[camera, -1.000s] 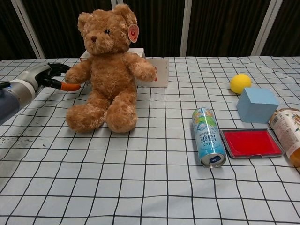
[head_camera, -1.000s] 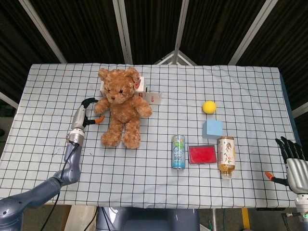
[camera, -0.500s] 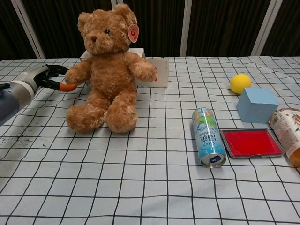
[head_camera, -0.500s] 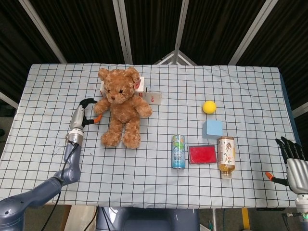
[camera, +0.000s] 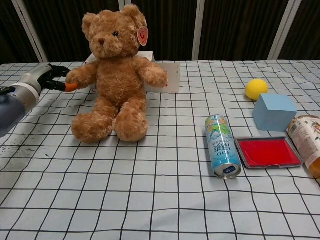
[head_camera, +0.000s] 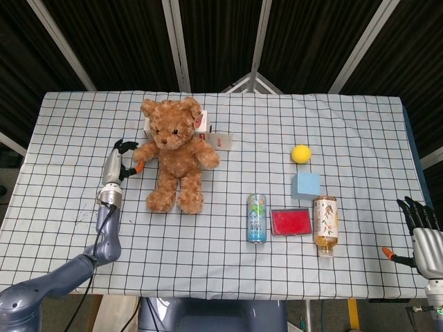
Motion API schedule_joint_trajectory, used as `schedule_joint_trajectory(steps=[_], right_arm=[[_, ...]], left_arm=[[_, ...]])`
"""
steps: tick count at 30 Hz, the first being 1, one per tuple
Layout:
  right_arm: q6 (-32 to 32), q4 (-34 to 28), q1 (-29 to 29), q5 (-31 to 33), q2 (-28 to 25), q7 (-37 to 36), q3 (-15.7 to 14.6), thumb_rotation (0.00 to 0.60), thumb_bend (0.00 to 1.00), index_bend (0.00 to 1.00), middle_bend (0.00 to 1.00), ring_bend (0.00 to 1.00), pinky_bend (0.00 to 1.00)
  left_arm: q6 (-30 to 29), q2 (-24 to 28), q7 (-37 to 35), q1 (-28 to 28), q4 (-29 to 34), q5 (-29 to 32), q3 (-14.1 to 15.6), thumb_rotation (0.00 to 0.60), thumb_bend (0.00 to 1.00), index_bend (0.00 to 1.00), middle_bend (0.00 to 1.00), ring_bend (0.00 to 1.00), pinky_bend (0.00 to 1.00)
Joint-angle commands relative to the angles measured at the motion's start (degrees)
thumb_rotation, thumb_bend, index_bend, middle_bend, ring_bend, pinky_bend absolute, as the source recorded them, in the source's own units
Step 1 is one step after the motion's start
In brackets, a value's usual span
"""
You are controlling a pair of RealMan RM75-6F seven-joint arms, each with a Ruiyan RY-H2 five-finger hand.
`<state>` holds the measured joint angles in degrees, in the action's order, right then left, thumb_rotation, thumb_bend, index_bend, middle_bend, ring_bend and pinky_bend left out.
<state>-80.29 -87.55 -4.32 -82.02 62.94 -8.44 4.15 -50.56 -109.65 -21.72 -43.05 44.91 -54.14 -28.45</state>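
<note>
A brown teddy bear (head_camera: 173, 155) (camera: 117, 75) sits upright on the checked tablecloth (head_camera: 346, 124), left of centre. My left hand (head_camera: 119, 162) (camera: 47, 79) is at its side and pinches the bear's outstretched paw between its dark fingers and orange-tipped thumb. My right hand (head_camera: 422, 232) hangs past the table's right front corner, fingers spread, holding nothing; the chest view does not show it.
A white box (head_camera: 220, 140) (camera: 167, 77) stands behind the bear. To the right lie a drink can (head_camera: 257, 218) (camera: 222, 152), a red flat case (head_camera: 291, 221), and a tea bottle (head_camera: 324, 223), with a blue cube (head_camera: 305, 185) and yellow ball (head_camera: 300, 153) behind them.
My left hand has stayed almost in place, closing on the bear's paw; the paw lifted with it and the bear shifted a little. The right hand has not moved.
</note>
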Motion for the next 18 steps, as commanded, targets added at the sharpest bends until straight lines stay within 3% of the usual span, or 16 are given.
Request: schedule_joint_trajectory(steps=[1, 18], right_arm=[[0.13, -0.06, -0.04, 0.12, 0.02, 0.13, 0.01, 0.6, 0.13, 0.05, 0.02, 0.0, 0.0], [0.89, -0.43, -0.26, 0.51, 0.08, 0.9, -0.1, 0.6, 0.13, 0.05, 0.02, 0.0, 0.0]], left_arm=[[-0.03, -0.18, 0.45, 0.02, -0.07, 0.76, -0.55, 0.6, 0.64, 0.51, 0.24, 0.0, 0.0], [-1.96, 0.21, 1.79, -0.68, 3.54, 0.75, -1.73, 0.6, 0.6, 0.5, 0.24, 0.0, 0.0]])
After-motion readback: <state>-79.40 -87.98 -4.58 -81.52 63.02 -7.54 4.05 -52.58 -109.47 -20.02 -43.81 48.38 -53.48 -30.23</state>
